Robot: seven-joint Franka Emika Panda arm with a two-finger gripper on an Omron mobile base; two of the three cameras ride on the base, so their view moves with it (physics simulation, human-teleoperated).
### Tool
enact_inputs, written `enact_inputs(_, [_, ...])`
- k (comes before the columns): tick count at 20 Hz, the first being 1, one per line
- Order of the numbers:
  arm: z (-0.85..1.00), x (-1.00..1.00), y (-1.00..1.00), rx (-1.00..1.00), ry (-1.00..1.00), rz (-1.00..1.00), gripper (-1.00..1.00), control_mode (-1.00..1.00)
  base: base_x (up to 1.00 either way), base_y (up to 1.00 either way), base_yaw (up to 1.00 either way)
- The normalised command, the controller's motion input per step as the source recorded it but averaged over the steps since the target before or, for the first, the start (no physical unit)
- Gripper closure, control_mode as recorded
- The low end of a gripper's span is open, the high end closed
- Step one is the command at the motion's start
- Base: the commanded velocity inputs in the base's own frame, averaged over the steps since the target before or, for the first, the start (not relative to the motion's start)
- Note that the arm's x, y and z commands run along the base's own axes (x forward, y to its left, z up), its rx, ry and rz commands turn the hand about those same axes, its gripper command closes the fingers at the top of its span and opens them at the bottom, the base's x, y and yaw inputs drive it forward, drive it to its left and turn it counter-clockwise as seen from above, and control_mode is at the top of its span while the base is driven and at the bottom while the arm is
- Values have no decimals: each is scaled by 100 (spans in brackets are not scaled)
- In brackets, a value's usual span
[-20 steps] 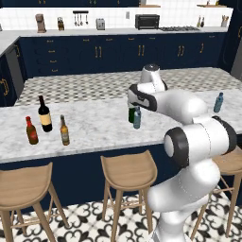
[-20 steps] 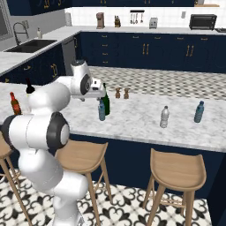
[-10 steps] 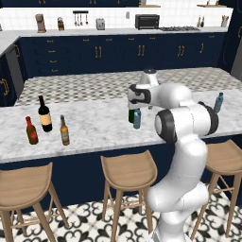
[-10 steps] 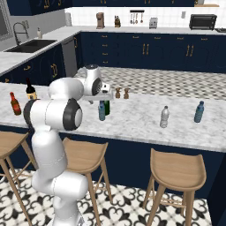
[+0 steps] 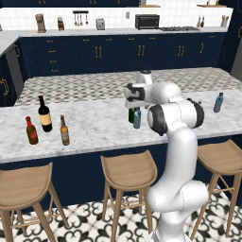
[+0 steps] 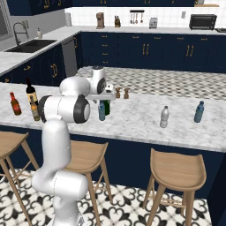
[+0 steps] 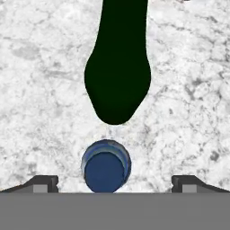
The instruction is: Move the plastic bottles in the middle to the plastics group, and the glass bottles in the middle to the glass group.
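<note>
Swung round over the past second, the white arm's big elbow has lifted from low at the counter's front edge to stand upright, while the bottles have not shifted. Largest in view is the marble island counter [image 5: 94,127], where the glass group waits at the left end: black wine bottle [image 5: 44,114], red-brown bottle [image 5: 31,131] and, just beside them, the amber beer bottle [image 5: 64,131]. At the far right stand the grey bottle [image 6: 164,117] and the bright blue bottle [image 6: 199,112]. In the middle, the green wine bottle [image 7: 117,67] and the small blue-grey bottle [image 7: 106,166] stand upright, close together. The gripper [image 7: 115,183] hangs directly above, jaws spread wide, the blue cap centred between the fingertips. The hand view alone shows that alignment; the base views hide it behind the wrist.
</note>
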Motion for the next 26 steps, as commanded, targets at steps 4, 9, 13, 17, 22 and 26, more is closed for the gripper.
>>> enact_inputs(4, [-25,40,0,0,10,0,-100,-100,0,0,0])
enact_inputs(9, [-20,-4,0,1,4,0,-100,-100,0,0,0])
enact_inputs(13, [0,-6,0,1,0,0,-100,-100,0,0,0])
enact_inputs(17, [2,-17,0,0,0,0,-100,-100,0,0,0])
enact_inputs(22, [0,-31,0,0,0,0,-100,-100,0,0,0])
enact_inputs(26, [0,-43,0,0,-1,-1,-100,-100,0,0,0])
